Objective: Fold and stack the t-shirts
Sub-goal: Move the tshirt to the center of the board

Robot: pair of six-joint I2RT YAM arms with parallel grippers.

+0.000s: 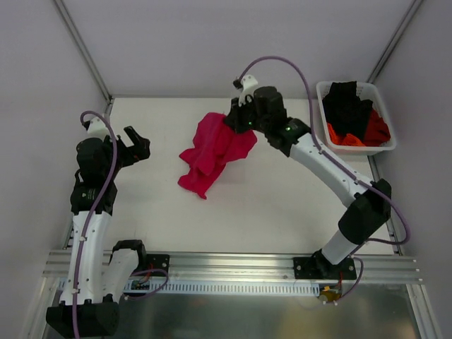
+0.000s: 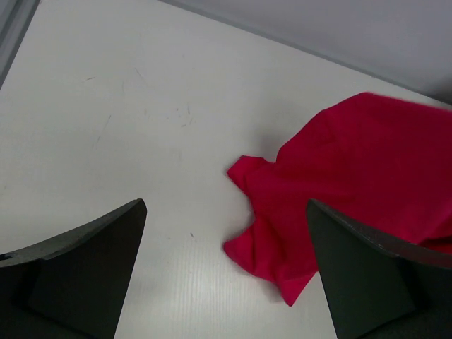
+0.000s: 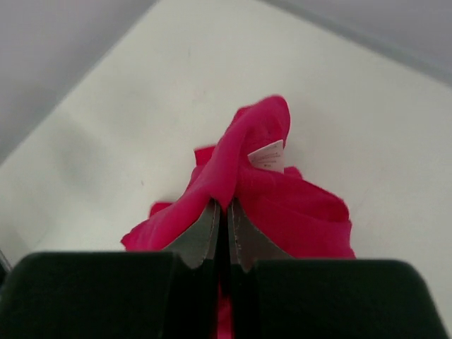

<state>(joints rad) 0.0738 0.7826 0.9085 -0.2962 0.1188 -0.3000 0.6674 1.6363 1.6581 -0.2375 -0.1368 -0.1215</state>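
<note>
The crimson-pink t-shirt [image 1: 212, 152] hangs crumpled at the table's middle, its lower end resting on the white table. My right gripper [image 1: 236, 120] is shut on the shirt's upper right edge and holds it lifted. In the right wrist view the right gripper [image 3: 227, 206] pinches a fold of the shirt [image 3: 282, 212], and a white label [image 3: 267, 157] shows. My left gripper [image 1: 138, 145] is open and empty at the left, apart from the shirt. The left wrist view shows the left gripper [image 2: 226, 212] open, with the shirt [image 2: 353, 183] ahead and to its right. Black and orange-red t-shirts [image 1: 353, 120] lie in the basket.
A white plastic basket [image 1: 387, 113] stands at the back right of the table. White walls enclose the table on the left, back and right. A metal rail [image 1: 233, 265] runs along the near edge by the arm bases.
</note>
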